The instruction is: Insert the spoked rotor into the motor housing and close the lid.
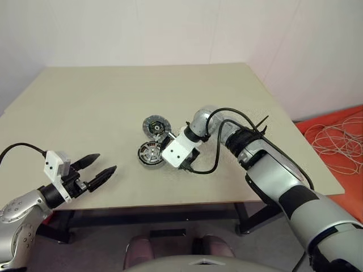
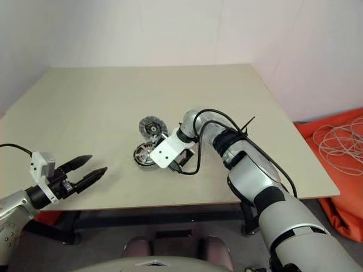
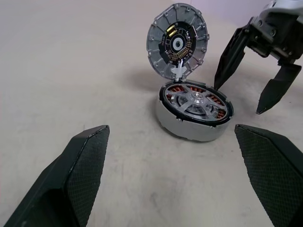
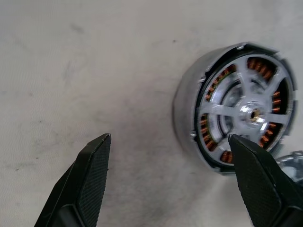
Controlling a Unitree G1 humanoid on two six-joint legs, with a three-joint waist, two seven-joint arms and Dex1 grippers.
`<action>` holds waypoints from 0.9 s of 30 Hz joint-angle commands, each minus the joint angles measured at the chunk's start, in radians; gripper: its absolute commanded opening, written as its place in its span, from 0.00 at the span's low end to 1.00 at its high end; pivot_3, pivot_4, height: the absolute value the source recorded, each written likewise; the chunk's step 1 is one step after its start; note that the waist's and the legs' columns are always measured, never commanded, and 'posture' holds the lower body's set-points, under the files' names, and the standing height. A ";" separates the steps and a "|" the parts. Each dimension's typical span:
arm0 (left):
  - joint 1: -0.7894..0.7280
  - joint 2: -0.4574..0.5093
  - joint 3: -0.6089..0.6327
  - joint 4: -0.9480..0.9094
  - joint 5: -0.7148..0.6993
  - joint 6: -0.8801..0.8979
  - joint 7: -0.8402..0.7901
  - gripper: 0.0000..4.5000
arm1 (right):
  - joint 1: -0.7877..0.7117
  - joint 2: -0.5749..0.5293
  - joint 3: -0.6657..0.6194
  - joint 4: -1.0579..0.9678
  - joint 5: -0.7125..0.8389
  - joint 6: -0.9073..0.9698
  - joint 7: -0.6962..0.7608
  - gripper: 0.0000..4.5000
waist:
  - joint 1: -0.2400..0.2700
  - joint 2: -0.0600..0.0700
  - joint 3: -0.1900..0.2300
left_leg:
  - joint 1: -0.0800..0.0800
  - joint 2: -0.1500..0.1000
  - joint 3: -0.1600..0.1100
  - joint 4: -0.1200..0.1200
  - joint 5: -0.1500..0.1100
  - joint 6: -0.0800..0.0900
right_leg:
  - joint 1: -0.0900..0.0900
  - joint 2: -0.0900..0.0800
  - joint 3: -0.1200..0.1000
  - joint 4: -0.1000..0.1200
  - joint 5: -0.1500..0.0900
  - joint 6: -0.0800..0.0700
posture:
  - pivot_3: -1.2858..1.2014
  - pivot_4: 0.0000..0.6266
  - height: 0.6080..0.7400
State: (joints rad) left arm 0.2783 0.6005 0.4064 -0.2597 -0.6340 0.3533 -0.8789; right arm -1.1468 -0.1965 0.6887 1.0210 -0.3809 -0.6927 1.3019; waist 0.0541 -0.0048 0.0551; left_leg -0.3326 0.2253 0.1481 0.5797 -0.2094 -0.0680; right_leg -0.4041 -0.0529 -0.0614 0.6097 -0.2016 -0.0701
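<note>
We see the left pincer [image 1: 101, 168] at the left, hovering over the near edge of the beige surface [image 1: 102, 102], fingers spread wide and holding nothing. It points toward the parts, well apart from them, with a broad bare stretch of surface between.

Near the middle of the surface, toward its near half, sits the motor housing [image 1: 150, 154]. In the left wrist view we see the spoked rotor [image 3: 195, 100] already seated inside it, copper windings visible between the spokes. The lid [image 3: 177, 41] is not on: it stands tilted up just behind the housing, its lower edge meeting the housing's far rim, dark gold-marked centre facing the left pincer.

Just right of the housing we find the right pincer [image 3: 248, 87], pointing steeply down, fingers parted and gripping nothing. In the right wrist view one fingertip [image 4: 258, 175] overlaps the housing's rim; we cannot tell whether it touches. The other fingertip [image 4: 94, 165] is over bare surface beside the housing.

The far half and the left side of the surface are open. The right edge lies beyond the right arm, with orange material [image 1: 340, 136] and white cable [image 1: 337, 139] on the floor past it.
</note>
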 commanded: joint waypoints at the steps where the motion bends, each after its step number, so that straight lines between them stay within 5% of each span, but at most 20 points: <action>1: 0.001 -0.002 0.031 -0.042 -0.014 -0.022 0.007 1.00 | -0.045 0.017 -0.002 0.040 -0.035 -0.039 -0.039 0.99 | -0.004 0.000 0.000 | 0.000 0.000 0.000 0.000 0.000 0.000 | 0.000 0.000 0.000 0.000 0.000 0.000 | 0.52 0.00 1.00; 14: -0.031 -0.008 0.007 -0.031 -0.005 -0.022 0.016 1.00 | -0.079 0.096 -0.002 0.146 -0.132 -0.024 -0.138 0.96 | -0.016 0.001 0.001 | 0.005 0.001 0.000 0.003 0.000 -0.001 | 0.000 0.000 0.000 0.011 -0.001 -0.002 | 0.52 0.00 1.00; 17: -0.039 -0.010 0.002 -0.026 -0.002 -0.023 0.016 1.00 | -0.083 0.109 -0.006 0.159 -0.145 -0.016 -0.151 0.80 | -0.016 0.002 0.001 | 0.006 0.001 0.000 0.003 0.000 -0.001 | 0.000 0.000 0.001 0.012 -0.002 -0.001 | 0.52 0.00 1.00; 27: -0.058 -0.026 -0.017 -0.019 0.007 -0.030 0.020 1.00 | -0.087 0.175 -0.085 0.153 -0.077 0.110 -0.110 0.02 | -0.018 0.002 0.001 | 0.007 0.001 0.000 0.004 0.001 -0.001 | -0.001 0.001 0.002 0.014 -0.002 -0.004 | 0.52 0.00 1.00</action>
State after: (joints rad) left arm 0.2325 0.5751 0.3846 -0.2646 -0.6263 0.3470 -0.8627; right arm -1.2261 -0.0400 0.6432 1.1880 -0.5045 -0.6168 1.1810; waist 0.0359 -0.0030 0.0563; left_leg -0.3275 0.2268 0.1483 0.5836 -0.2088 -0.0692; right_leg -0.4064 -0.0517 -0.0594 0.6234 -0.2038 -0.0744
